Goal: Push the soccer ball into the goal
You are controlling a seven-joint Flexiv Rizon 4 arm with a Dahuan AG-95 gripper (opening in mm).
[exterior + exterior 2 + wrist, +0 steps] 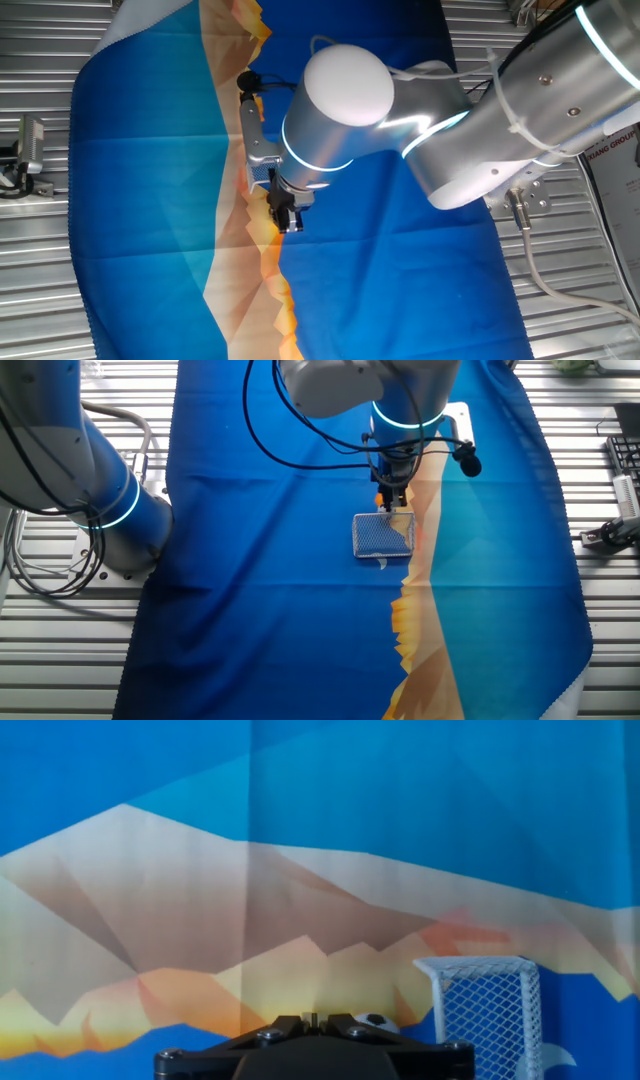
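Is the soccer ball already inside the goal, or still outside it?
Outside. In the hand view the soccer ball sits left of the goal, partly hidden by the gripper.

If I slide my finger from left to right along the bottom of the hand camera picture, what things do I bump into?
Black two-finger gripper → tiny white soccer ball with black patches, peeking out beside it → little white-framed goal with mesh netting.
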